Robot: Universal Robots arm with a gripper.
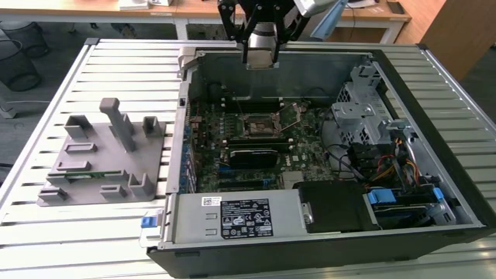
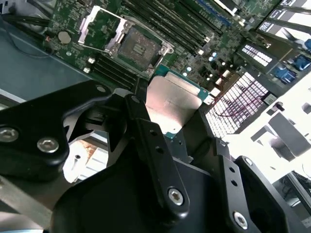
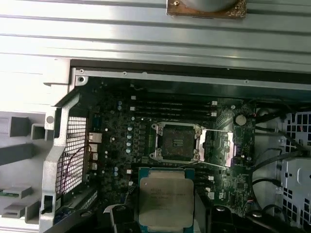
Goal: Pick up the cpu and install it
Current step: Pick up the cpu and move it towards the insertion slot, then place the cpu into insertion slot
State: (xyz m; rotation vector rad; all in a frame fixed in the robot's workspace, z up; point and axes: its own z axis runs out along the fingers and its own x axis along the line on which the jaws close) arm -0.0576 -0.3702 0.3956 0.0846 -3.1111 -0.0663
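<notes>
The arm [image 1: 314,11] comes in from the far side of the exterior view, its wrist turned straight down, and the gripper [image 1: 261,58] hangs below it. In the second wrist view the black fingers [image 2: 153,145] are drawn in against the cpu [image 2: 172,102], pinching it by opposite edges. The chip sits flat between them, its metal top towards the wrist.

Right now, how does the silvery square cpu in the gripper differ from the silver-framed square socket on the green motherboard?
The silvery square cpu hangs clamped in the black gripper, above the board; the silver-framed square socket sits fixed on the green motherboard. The cpu's top is smooth bright metal; the socket's middle is dark, with its metal plate swung open beside it. Both are square and flat.
</notes>
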